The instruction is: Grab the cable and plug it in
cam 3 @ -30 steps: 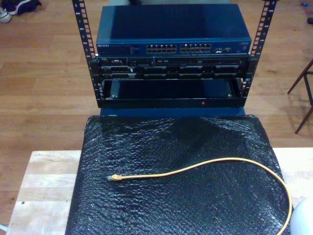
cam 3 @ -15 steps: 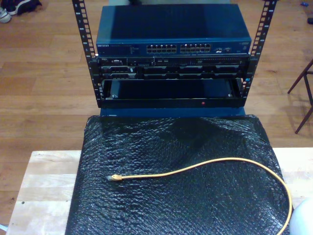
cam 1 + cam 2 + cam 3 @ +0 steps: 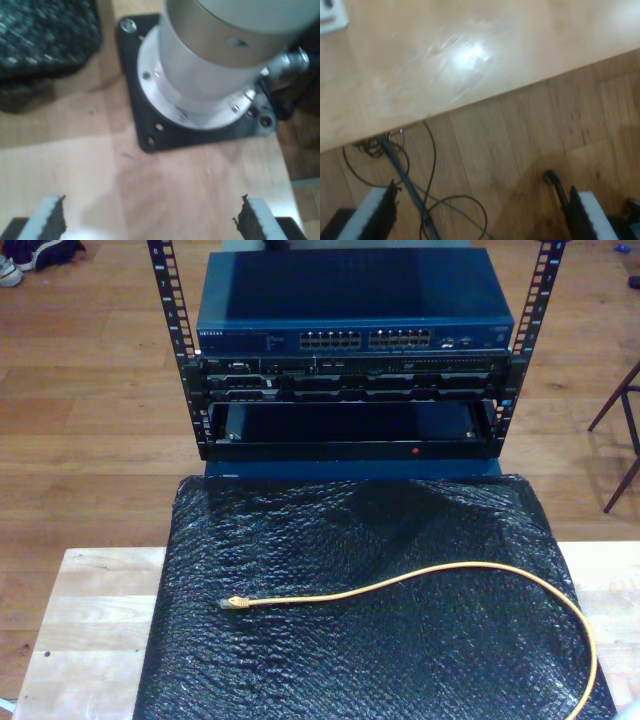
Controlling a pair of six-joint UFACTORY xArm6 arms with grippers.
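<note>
The yellow-orange cable [image 3: 420,575] lies loose on a black bubble-wrap mat [image 3: 360,670]. It curves from the exterior view's lower right to its clear plug [image 3: 233,603] at the mat's left. Beyond the mat, a blue network switch [image 3: 355,310] with a row of ports [image 3: 365,339] sits in a rack. My first gripper [image 3: 152,222] is open over bare wooden table, with nothing between its fingers [image 3: 50,220]. My second gripper [image 3: 482,217] is open too, hanging empty past a table edge above the floor.
A silver arm base [image 3: 210,65] on a black mounting plate [image 3: 150,135] stands bolted to the table near my first gripper, beside the mat's corner [image 3: 45,40]. Thin black cables [image 3: 415,190] trail on the floor below my second gripper. Rack posts [image 3: 170,300] flank the switch.
A pale rounded arm part at the exterior view's lower right corner has slid out of the picture. The cable and plug lie where they were.
</note>
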